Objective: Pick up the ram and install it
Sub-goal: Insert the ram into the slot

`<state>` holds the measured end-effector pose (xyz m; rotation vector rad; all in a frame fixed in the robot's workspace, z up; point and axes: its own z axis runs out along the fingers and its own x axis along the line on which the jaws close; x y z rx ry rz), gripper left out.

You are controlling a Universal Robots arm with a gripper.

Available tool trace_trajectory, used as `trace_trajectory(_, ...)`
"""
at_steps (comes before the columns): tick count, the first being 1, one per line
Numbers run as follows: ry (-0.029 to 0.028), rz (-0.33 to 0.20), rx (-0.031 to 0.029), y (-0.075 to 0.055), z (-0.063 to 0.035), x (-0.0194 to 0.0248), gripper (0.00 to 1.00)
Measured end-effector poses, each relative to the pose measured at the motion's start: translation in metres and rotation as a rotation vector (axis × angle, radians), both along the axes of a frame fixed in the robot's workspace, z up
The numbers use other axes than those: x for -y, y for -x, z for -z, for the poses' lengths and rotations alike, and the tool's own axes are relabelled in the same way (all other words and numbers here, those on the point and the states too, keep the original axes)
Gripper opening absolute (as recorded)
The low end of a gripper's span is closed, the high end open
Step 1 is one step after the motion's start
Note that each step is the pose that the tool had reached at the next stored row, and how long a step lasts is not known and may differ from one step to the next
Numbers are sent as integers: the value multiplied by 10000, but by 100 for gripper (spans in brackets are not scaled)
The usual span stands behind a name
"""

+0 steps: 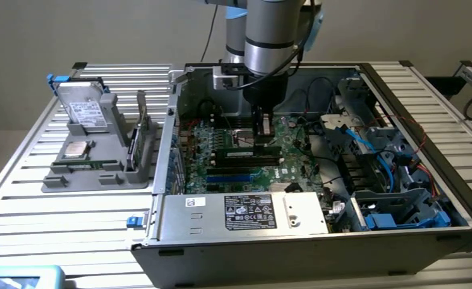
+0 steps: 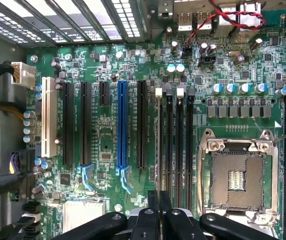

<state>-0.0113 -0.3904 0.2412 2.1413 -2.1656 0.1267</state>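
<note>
Fingers (image 2: 153, 216) are drawn in narrow, pinching the ram (image 1: 248, 153) by its upper edge. In the wrist view they are two dark bars set close together. In the exterior view the gripper (image 1: 262, 143) stands upright inside the open case (image 1: 397, 241), and the ram lies lengthwise just under it, low over the board (image 2: 107, 140) and running along the slots (image 2: 175, 145). Whether its lower edge touches a slot I cannot tell.

Past the fingertips, three of the four slots look empty. The fingers line up with the outermost one, farthest from the socket (image 2: 237, 175), which has the ram along it. Well apart, on the exterior view's left, a tray (image 1: 67, 180) beside the case holds a drive (image 1: 87, 111) and a chip (image 1: 77, 149).

I judge the pick-up done and the install in hand, at the stage of lining the ram up over its slot. Seating it would call for the ram held square and parallel to the slot, notch matched, end clips open, then a straight, even press. A tilt would likely jam it.
</note>
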Motion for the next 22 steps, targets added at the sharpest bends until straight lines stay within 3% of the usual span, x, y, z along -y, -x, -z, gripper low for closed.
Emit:
trace_trajectory(8,59,-66,0,11,26,-4,12)
trace_trajectory(14,99,-82,1,13,60,-49,12)
trace_trajectory(22,144,-83,0,13,94,-48,12)
